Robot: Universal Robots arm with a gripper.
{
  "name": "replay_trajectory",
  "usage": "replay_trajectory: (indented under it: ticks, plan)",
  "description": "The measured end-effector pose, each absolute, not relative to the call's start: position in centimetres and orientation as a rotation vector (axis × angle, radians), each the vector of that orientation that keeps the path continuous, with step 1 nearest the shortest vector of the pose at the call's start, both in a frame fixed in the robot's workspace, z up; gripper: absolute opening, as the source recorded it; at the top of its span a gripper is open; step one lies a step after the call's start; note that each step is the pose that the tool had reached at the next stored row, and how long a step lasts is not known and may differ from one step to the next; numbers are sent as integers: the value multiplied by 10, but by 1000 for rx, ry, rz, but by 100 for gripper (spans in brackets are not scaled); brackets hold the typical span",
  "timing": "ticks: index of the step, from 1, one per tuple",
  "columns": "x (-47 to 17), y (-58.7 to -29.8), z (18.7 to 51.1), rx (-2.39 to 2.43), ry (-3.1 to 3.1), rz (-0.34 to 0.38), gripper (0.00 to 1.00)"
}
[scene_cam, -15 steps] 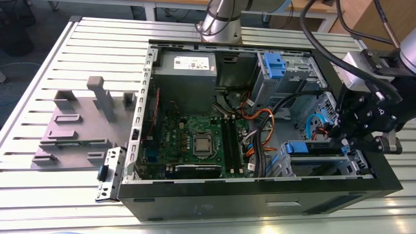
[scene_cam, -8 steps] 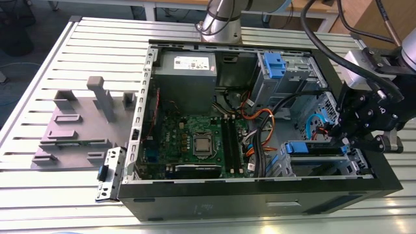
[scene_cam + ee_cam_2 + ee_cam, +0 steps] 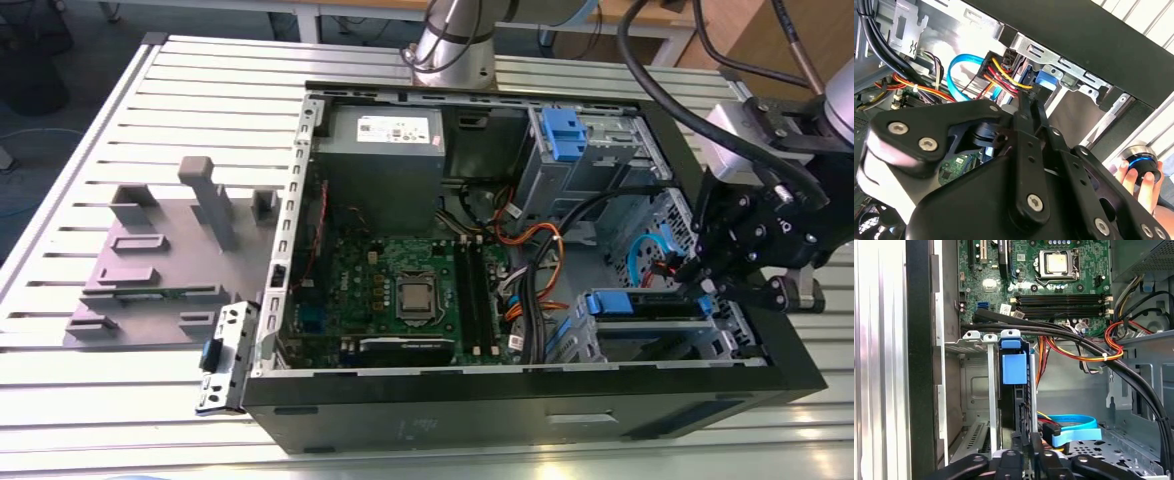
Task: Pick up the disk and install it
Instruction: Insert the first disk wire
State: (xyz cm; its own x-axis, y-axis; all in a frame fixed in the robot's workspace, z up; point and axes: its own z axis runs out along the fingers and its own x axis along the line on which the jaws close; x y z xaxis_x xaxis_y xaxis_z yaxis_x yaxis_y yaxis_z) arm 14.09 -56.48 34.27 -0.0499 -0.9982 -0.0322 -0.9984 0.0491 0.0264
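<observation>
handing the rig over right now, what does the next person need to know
Gripper: down inside the open computer case, right at the drive cage. Whether it is gripping cannot be told.
Disk: standing on edge in a slot of the drive cage, with its blue frame end facing out, directly in front of the gripper.
Done: the disk is in the cage slot.
Left: the pictures do not settle whether it is pushed fully home.
Note: in the second wrist view a person's hand is at a blue-ringed knob just outside the case.
</observation>
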Motion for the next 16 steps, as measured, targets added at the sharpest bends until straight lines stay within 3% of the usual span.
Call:
replay_trajectory:
  ticks: [1,3,16]
  plan:
    - [141,-565,343,-2162,2271,65,18]
    - [141,-565,343,-2161,2271,66,16]
    - [132,-566,342,-2176,2256,66,16]
